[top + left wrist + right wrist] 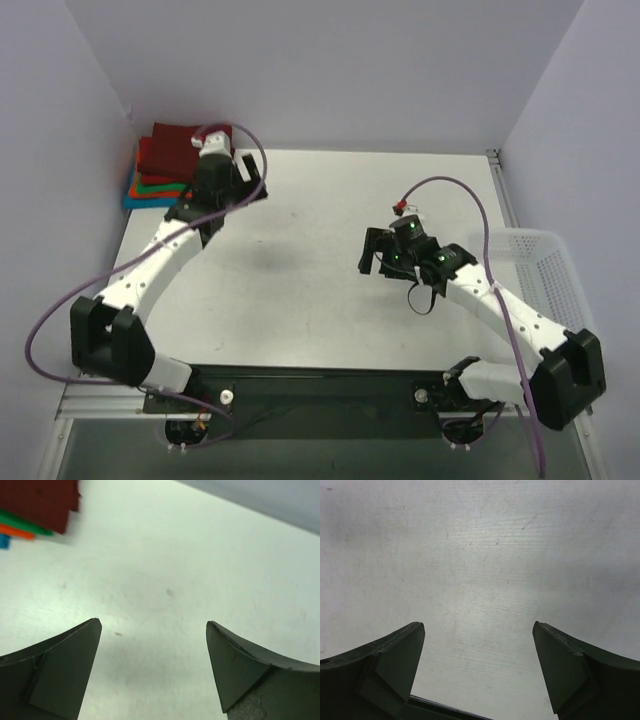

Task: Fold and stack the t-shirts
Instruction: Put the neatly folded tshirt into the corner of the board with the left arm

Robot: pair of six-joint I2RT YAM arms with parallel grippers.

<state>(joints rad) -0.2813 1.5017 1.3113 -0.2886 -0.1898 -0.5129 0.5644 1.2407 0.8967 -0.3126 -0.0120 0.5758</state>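
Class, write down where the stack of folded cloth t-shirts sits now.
In the top view, the stack of folded cloth t-shirts lies at the far-left corner of the white table, beside the wall, just left of the left claw.

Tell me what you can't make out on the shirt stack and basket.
T-shirt stack: top view, left arm covers its right side; left wrist view, blurred and cut by the frame corner.
Basket: top view, right arm covers its near side; contents too faint to tell.
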